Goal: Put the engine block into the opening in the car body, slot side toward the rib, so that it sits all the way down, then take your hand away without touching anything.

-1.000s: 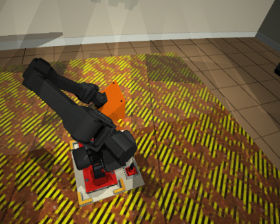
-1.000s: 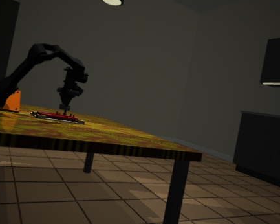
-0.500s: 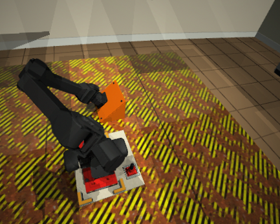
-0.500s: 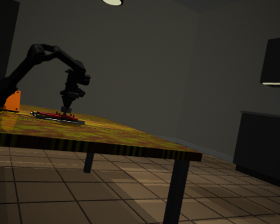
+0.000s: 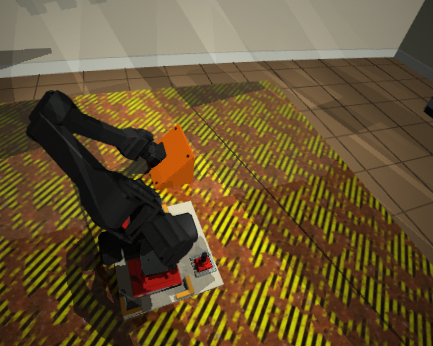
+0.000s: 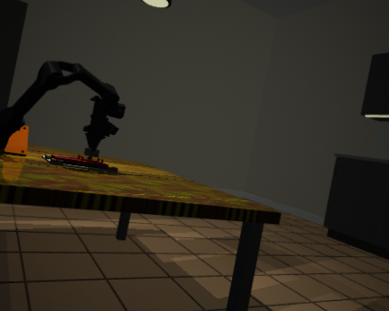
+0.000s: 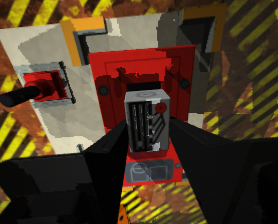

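Observation:
The grey engine block [image 7: 146, 125] is held upright between the fingers of my gripper [image 7: 147, 122] [image 6: 92, 151], which is shut on it. In the exterior view the fingertips are just above the red car body [image 6: 72, 159] [image 7: 112, 114] [image 5: 157, 282]. In the wrist view the block covers most of the opening; a dark strip of the opening [image 7: 144, 86] shows past the block's far edge. Which side the slot faces, the rib, and the block's lower end are not clearly visible. The arm hides the fingers and block in the top view.
The car body lies on a pale board [image 5: 211, 276] [image 7: 35, 45] with orange corner brackets [image 7: 92, 25] [image 5: 185, 293]. A red base with a black stick [image 7: 20, 96] [image 5: 203, 260] stands beside the car body. An orange block-shaped mount [image 5: 177, 151] [image 6: 18, 141] is by the arm's base.

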### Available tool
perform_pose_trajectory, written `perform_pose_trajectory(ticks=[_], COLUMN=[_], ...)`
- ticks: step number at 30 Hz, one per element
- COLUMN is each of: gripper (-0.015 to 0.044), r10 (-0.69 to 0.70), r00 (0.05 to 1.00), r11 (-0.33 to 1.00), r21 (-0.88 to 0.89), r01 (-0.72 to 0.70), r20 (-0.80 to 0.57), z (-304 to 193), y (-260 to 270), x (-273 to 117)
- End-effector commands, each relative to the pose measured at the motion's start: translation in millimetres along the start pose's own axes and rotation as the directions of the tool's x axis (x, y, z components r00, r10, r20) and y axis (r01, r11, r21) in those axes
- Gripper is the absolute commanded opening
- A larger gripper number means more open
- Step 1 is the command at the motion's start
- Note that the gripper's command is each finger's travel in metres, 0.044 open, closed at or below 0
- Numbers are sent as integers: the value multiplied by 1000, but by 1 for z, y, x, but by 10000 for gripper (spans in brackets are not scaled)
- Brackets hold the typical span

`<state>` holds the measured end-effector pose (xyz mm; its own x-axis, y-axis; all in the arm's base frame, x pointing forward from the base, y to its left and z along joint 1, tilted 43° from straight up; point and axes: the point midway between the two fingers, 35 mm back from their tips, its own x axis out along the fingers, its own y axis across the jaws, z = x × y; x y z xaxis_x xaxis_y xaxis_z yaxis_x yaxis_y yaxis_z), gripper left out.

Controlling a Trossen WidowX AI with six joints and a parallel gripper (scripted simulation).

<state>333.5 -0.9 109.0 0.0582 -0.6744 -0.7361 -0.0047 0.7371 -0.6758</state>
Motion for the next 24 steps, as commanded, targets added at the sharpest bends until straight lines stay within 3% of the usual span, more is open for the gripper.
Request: perform_pose_trajectory(ticks=[1,24], gripper=[159,159], r10=[-4,-4], r00=[1000,1000], r11=[1000,1000], r21=[-15,5], r01=[5,4], r20=[4,4], z=[1,1], y=[-1,-2], x=[0,-1])
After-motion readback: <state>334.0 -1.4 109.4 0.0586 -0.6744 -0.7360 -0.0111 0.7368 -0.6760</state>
